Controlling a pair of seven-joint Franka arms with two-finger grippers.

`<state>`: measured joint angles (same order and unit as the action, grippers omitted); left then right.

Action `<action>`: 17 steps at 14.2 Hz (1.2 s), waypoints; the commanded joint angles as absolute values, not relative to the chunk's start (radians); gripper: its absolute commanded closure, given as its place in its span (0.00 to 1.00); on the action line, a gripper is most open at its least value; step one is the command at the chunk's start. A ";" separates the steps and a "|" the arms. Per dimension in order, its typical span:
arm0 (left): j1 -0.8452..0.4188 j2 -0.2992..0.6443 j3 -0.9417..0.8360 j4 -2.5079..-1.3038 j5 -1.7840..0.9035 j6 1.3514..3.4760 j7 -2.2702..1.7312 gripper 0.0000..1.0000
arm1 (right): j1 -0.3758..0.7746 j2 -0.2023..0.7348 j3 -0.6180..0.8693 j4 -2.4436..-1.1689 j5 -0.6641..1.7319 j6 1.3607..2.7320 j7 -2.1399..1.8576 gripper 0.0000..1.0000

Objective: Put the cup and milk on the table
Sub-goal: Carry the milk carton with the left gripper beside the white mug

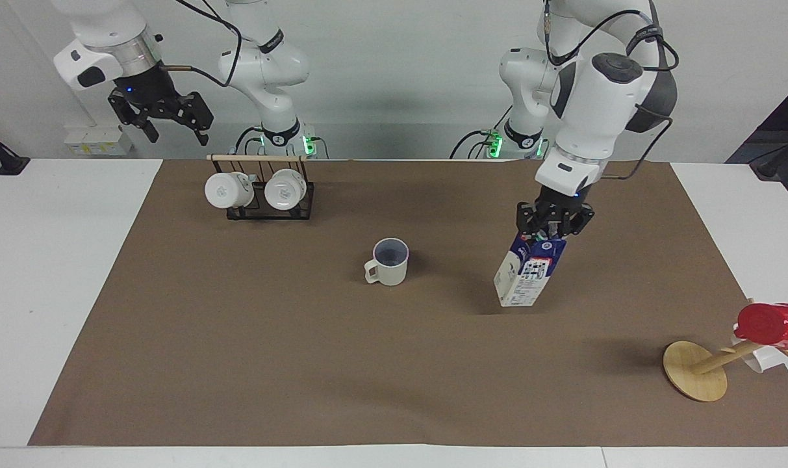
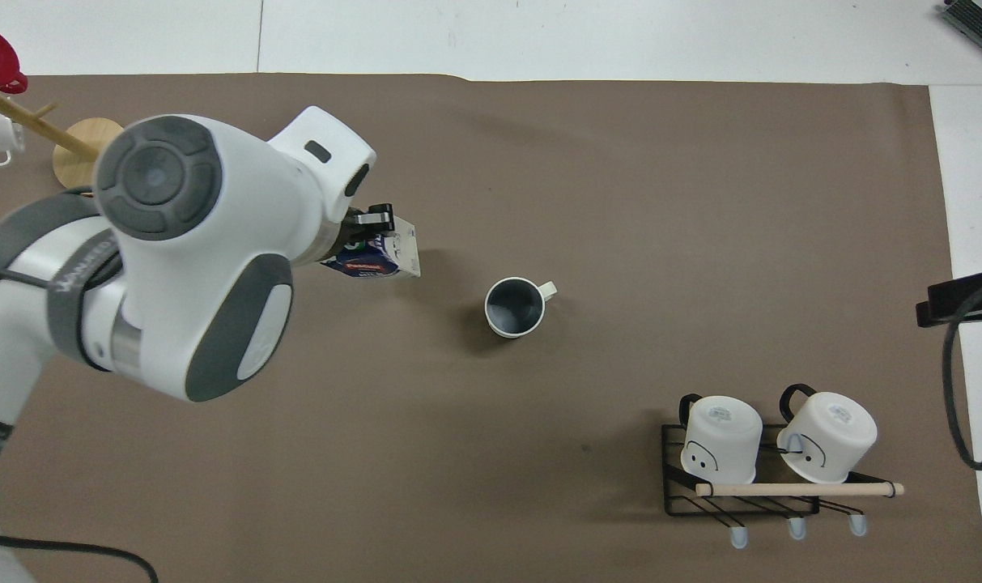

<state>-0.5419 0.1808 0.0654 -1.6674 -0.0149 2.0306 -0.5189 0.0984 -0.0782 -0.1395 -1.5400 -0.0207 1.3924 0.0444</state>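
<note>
- Left pincer (image 1: 552,224): clamped on the top of the milk (image 1: 527,273); carton tilted, hanging over the brown mat (image 1: 303,364), beside the cup (image 1: 389,262) toward the left arm's end of the tabletop (image 1: 56,273); whether its base touches the mat cannot be told
- Cup: upright on the mat at mid-tabletop, apart from the carton
- Right pincer (image 1: 166,120): fingers apart, holding nothing; arm waits raised near the rack (image 1: 264,195) carrying two white mugs (image 1: 228,190)
- Red cup (image 1: 770,325): on a wooden stand (image 1: 696,370) at the left arm's end
</note>
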 commanded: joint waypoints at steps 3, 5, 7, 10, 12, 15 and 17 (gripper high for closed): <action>-0.618 0.268 0.083 -1.623 -0.023 2.022 -0.591 0.95 | 0.089 -0.078 -0.133 -1.529 -0.009 1.388 0.051 0.00; -0.641 0.268 0.080 -1.632 -0.029 2.025 -0.591 0.93 | 0.089 -0.078 -0.133 -1.531 -0.009 1.388 0.051 0.00; -0.663 0.270 0.080 -1.647 -0.032 2.028 -0.592 0.88 | 0.089 -0.078 -0.133 -1.531 -0.009 1.388 0.051 0.00; -0.675 0.267 0.080 -1.652 -0.034 2.022 -0.588 0.71 | 0.089 -0.078 -0.133 -1.531 -0.009 1.388 0.051 0.00; -0.678 0.262 0.078 -1.663 -0.034 2.014 -0.581 0.32 | 0.089 -0.078 -0.133 -1.531 -0.009 1.388 0.051 0.00; -0.670 0.262 0.080 -1.661 -0.031 2.019 -0.575 0.00 | 0.089 -0.078 -0.133 -1.531 -0.009 1.388 0.051 0.00; -0.658 0.247 0.084 -1.661 -0.031 2.013 -0.577 0.00 | 0.089 -0.078 -0.133 -1.529 -0.009 1.388 0.051 0.00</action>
